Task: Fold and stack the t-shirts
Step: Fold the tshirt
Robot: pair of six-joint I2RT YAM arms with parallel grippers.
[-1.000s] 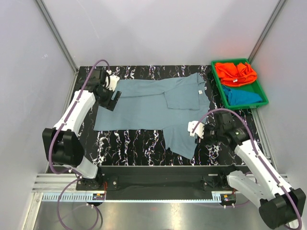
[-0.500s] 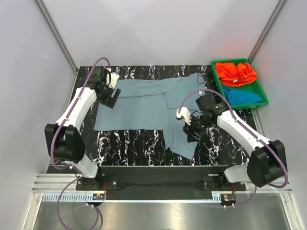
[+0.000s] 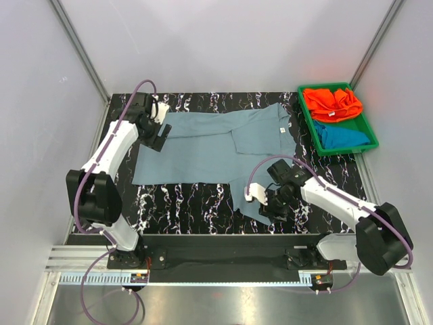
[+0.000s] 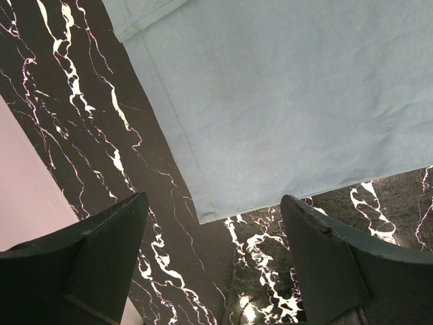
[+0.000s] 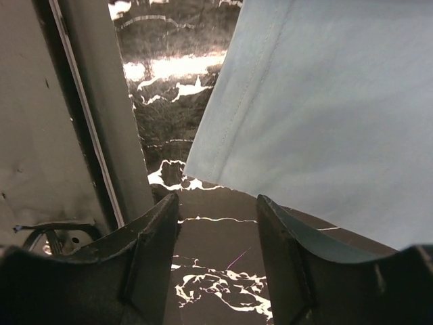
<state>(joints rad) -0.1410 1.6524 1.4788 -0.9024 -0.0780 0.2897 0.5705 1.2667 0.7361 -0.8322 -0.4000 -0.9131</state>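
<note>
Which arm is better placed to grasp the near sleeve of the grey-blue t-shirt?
Right. The right gripper is open just at the near sleeve corner. The left gripper, also open, is above the near-left corner of the grey-blue t-shirt.

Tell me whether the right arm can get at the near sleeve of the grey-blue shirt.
Probably yes: the right gripper hangs open right at the sleeve hem corner, with only bare table between.
</note>
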